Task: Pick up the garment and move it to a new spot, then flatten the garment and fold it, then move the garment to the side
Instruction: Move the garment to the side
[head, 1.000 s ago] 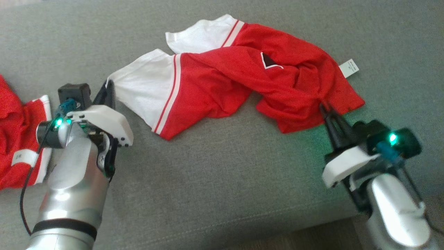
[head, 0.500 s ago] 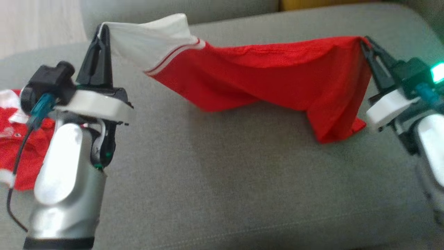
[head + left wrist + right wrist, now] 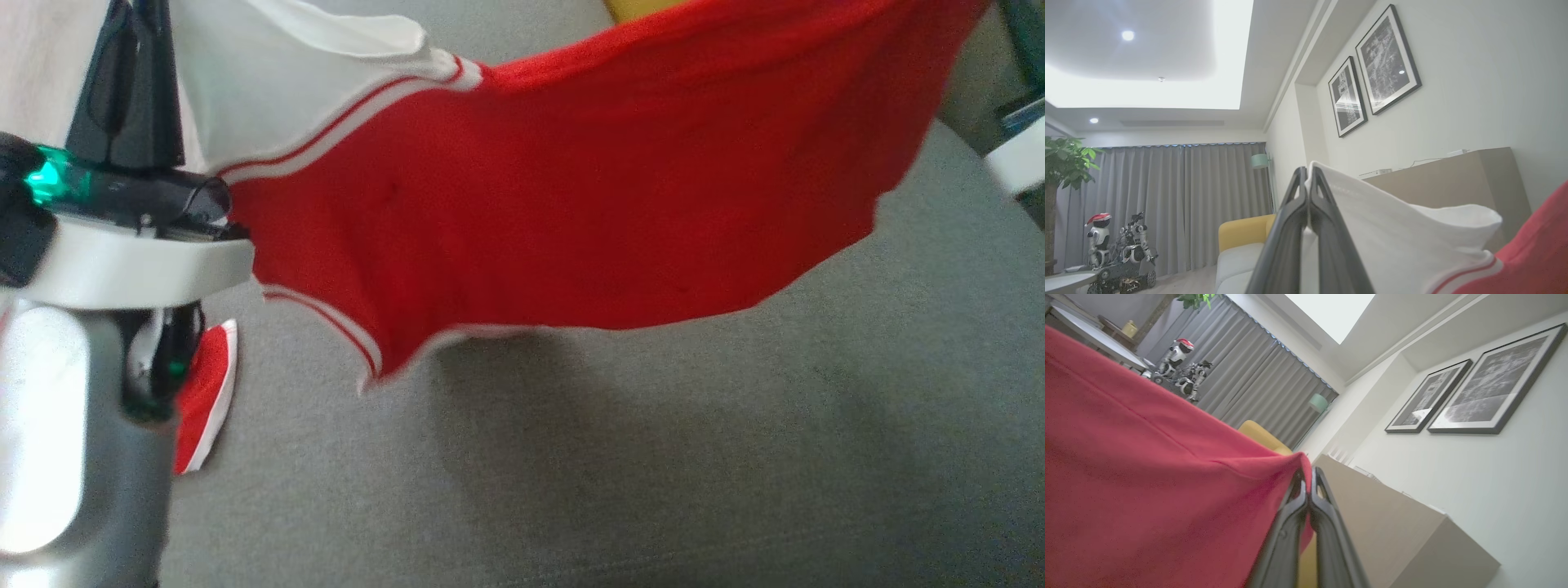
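The garment (image 3: 571, 204) is a red shirt with a white, red-striped sleeve. It hangs in the air above the grey sofa seat (image 3: 653, 474), stretched between my two grippers. In the left wrist view my left gripper (image 3: 1307, 176) is shut on the white sleeve (image 3: 1392, 228); its dark fingers (image 3: 122, 90) rise at the head view's upper left. In the right wrist view my right gripper (image 3: 1308, 477) is shut on the garment's red edge (image 3: 1147, 477). A white part of the right gripper's body (image 3: 1016, 163) shows at the head view's right edge. The hem hangs free above the seat.
Another red-and-white cloth (image 3: 204, 392) lies on the seat at the left, partly behind my left arm. A yellow object (image 3: 645, 6) sits beyond the sofa back. The wrist views show a beige cabinet (image 3: 1453, 175), framed pictures and curtains.
Both grippers have lifted the garment off the seat and pulled it taut, so it now hangs spread out. The head camera has also shifted, with the arms closer and higher in the picture.
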{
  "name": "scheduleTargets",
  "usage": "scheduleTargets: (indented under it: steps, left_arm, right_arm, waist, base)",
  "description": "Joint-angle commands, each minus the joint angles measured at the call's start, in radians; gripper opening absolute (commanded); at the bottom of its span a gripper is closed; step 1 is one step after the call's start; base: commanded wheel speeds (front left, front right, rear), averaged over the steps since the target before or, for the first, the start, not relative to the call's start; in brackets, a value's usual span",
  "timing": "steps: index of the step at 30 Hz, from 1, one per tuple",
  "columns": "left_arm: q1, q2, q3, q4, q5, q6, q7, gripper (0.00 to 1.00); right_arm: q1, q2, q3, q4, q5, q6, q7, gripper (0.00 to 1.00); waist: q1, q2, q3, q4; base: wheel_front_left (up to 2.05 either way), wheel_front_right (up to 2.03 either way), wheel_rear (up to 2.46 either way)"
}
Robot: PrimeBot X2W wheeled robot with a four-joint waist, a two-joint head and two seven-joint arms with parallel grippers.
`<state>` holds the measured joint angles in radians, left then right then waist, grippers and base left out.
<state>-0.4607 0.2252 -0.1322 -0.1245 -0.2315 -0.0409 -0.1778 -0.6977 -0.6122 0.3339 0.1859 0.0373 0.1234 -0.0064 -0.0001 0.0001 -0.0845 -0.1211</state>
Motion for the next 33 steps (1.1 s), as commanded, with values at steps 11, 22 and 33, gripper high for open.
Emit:
scheduleTargets:
  steps: [11,22,33]
  left_arm:
    - [-0.147,0.119,0.046,-0.186,-0.036,-0.020,0.249,0.00]
    - [-0.681,0.136,-0.042,0.252,0.002,-0.071,0.188,0.00]
    - [-1.149,0.047,-0.061,0.692,0.059,-0.048,-0.070,0.00]
  right_arm:
    - [0.062,-0.082,-0.115,-0.282,0.080,0.007,0.200,0.00]
    - [-0.383,-0.048,0.062,-0.028,0.170,0.007,0.171,0.00]
    - [-0.846,0.073,0.051,0.487,0.024,0.007,-0.173,0.00]
  waist:
    - [0.0001,-0.0001,0.040,-0.018]
    - [0.0001,-0.0001,0.397,0.000]
    - [0.0001,-0.0001,0.557,0.086]
  base:
    - [0.00,0.00,0.00]
    - [0.00,0.00,0.00]
    - [0.00,0.00,0.00]
